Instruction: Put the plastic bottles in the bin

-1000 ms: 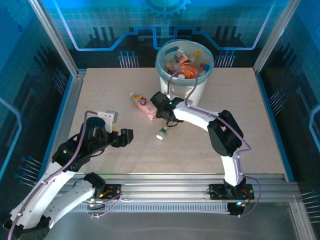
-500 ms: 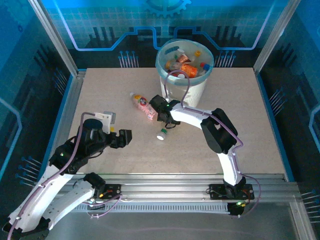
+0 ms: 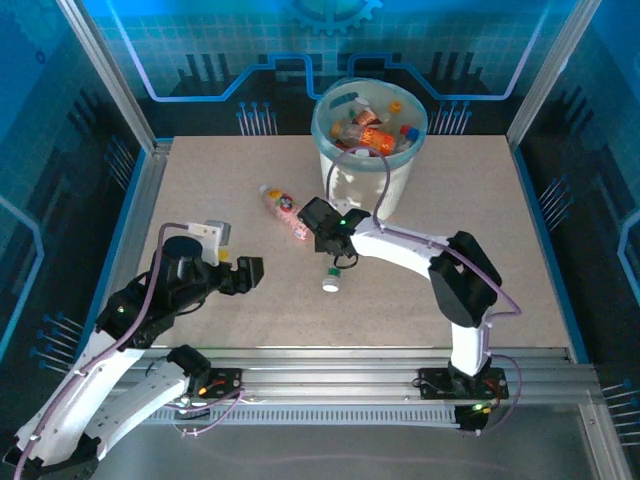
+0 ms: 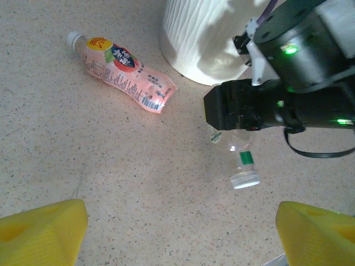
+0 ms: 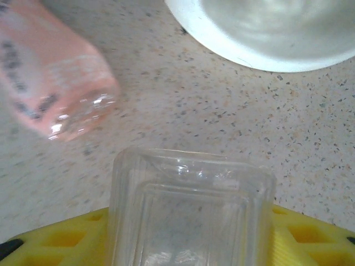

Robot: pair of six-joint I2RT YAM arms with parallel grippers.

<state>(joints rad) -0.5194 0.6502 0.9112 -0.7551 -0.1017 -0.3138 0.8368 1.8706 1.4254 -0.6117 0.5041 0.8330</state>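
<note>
A clear bottle with a white cap and green band lies at mid-table, its base held between my right gripper's yellow pads. In the right wrist view the clear bottle spans the whole gap of that gripper. A pink bottle lies flat to the left of it, also seen in the left wrist view as the pink bottle. The bin stands at the back, with several bottles inside. My left gripper hovers open at the near left, nothing between its fingers.
The bin's white wall stands just behind the right gripper. Metal rails edge the table on the left and right, and angled frame posts rise at the back corners. Open tabletop lies right of the bin.
My right gripper has closed on the clear bottle's base and drawn it slightly toward the near edge. The left arm has barely moved.
</note>
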